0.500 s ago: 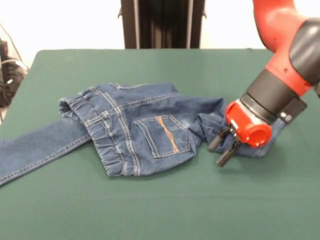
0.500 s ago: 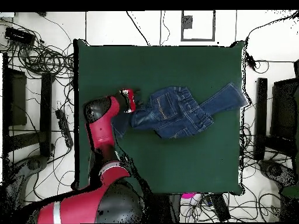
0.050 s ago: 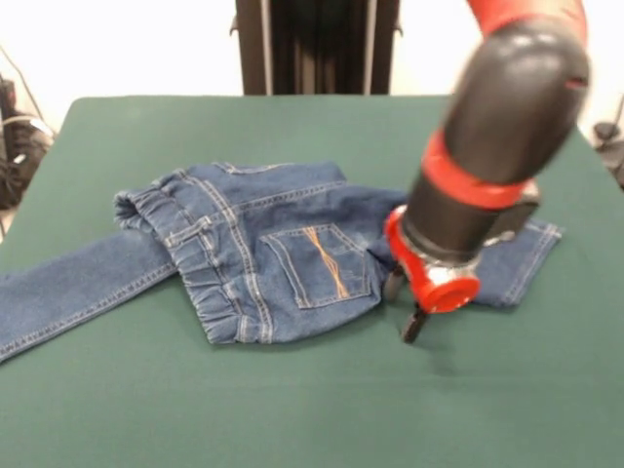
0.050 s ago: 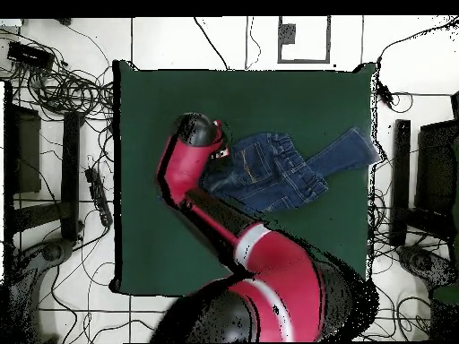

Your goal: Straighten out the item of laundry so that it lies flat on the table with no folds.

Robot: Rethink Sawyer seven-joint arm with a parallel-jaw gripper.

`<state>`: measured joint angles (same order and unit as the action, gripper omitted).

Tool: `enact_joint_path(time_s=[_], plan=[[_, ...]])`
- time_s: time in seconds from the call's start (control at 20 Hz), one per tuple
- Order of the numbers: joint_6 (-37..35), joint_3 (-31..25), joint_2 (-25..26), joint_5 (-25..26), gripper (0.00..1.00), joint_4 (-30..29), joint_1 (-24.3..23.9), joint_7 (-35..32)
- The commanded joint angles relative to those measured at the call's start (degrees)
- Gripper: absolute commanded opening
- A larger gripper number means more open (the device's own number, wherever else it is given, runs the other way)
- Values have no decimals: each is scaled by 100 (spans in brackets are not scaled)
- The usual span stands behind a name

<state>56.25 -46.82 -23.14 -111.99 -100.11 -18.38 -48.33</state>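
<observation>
The end effector (image 3: 408, 307) hangs low over the bench (image 3: 292, 409), at the near edge of the jeans (image 3: 283, 258). Two dark fingers (image 3: 413, 324) project below the red wrist collar; one tip sits over bare green cloth, the other close to the denim. Motion blur obscures the tips, but the end effector is open. No fabric is visibly pinched between the fingers.

The arm (image 3: 497, 127) descends from the top right of the front view. Its black and red wrist segment covers the part of the jeans where one leg joins the seat. In the overhead view the arm (image 4: 193, 175) reaches across the bench (image 4: 296, 98), and the end effector (image 4: 221, 152) is by the middle of the jeans (image 4: 269, 170), where one leg joins the seat.

The jeans lie on the bench, well inside its edges apart from one leg. The seat faces up, with one orange-stitched back pocket (image 3: 320, 263) showing. The gathered waistband (image 3: 195, 268) is turned over and bunched. In the front view, one leg (image 3: 73, 292) runs to the left edge of the bench. The other leg (image 3: 522, 258) emerges from behind the wrist towards the right edge, lying flat with its hem visible. The garment is folded on itself around the waistband and seat.
</observation>
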Motion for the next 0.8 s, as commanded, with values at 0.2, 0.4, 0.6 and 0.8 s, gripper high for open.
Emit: enact_joint_path(time_s=[0.2,0.4,0.6,0.8], plan=[[446,-1918,248,-1064,100,-905,-716,4482],[436,-1935,210,-1162,100,-899,-711,4430],[215,-1930,329,-1111,100,-886,-705,4220],[252,-1930,354,-1021,100,-841,-701,4264]])
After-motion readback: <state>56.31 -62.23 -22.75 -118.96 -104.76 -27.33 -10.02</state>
